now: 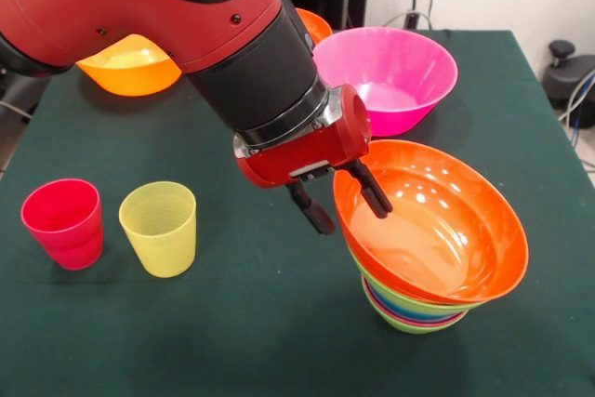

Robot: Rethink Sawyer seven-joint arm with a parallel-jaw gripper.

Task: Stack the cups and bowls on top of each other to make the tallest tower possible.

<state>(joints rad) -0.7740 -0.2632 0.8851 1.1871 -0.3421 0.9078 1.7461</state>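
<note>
The tower (418, 299) stands at the front right: nested bowls whose rims show as green, blue and red bands, with a small light-green bowl (409, 323) lowest. A large orange bowl (442, 230) sits tilted on top. My gripper (353, 218) is open at this bowl's left rim, one black finger (372, 191) inside the bowl and the other outside it. A red cup (63, 222) and a translucent yellow cup (160, 228) stand upright side by side at the front left. A pink bowl (395, 76) sits at the back.
A yellow-orange bowl (130, 64) sits at the back left, partly behind the arm. Another orange bowl's rim (317, 23) peeks out behind the arm. The green table cloth (232, 323) ends at the right near a black chair base (569, 72).
</note>
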